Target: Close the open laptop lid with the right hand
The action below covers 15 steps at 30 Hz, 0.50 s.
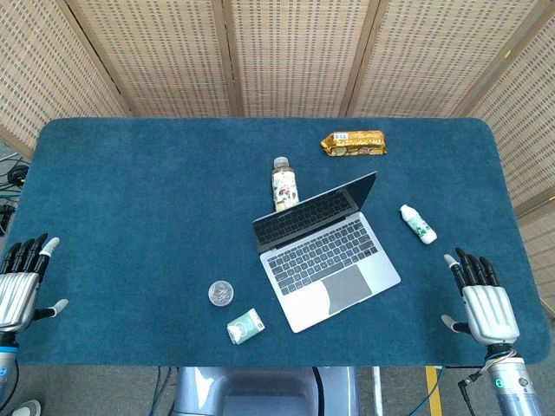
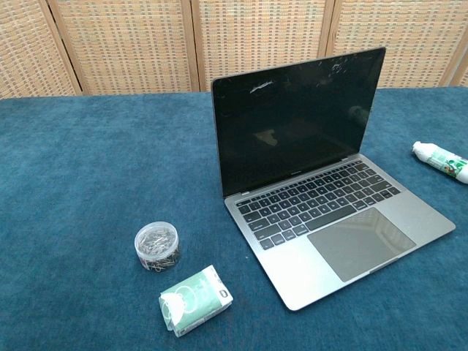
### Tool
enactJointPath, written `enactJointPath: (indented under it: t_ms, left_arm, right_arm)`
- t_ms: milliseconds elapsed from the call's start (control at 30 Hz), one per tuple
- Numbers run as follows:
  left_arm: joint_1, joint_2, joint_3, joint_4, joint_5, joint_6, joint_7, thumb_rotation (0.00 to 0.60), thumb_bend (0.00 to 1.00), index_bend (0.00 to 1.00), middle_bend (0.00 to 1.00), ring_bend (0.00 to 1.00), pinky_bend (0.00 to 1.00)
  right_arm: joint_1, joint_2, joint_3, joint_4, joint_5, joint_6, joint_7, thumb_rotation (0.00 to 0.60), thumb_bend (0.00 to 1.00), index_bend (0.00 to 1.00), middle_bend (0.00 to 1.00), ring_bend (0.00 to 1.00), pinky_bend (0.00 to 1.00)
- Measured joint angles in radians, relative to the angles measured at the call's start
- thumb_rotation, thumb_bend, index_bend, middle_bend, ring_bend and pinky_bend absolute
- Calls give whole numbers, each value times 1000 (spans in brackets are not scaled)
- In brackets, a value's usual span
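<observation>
A grey laptop (image 1: 331,260) lies open near the table's middle, its dark screen (image 2: 296,124) upright and turned slightly to the right. The keyboard and trackpad (image 2: 362,243) are bare. My right hand (image 1: 484,299) hovers open at the table's front right edge, fingers spread and pointing away, well to the right of the laptop and not touching it. My left hand (image 1: 22,282) hovers open at the front left edge, far from the laptop. Neither hand shows in the chest view.
A small bottle (image 1: 284,184) lies just behind the laptop lid. A yellow snack packet (image 1: 354,143) lies further back. A white bottle (image 1: 418,224) lies right of the laptop. In front left sit a clear round jar (image 2: 156,246) and a green tissue pack (image 2: 194,300).
</observation>
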Motion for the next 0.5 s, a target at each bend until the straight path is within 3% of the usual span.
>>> enactJointPath:
  t_ms: [500]
  left_arm:
    - [3,3,1,-7,9,10,-2,600,96,0,0,0,0]
  right_arm:
    - [-1,2,-9,-5,-20,3,3,600,0,38,0,0,0]
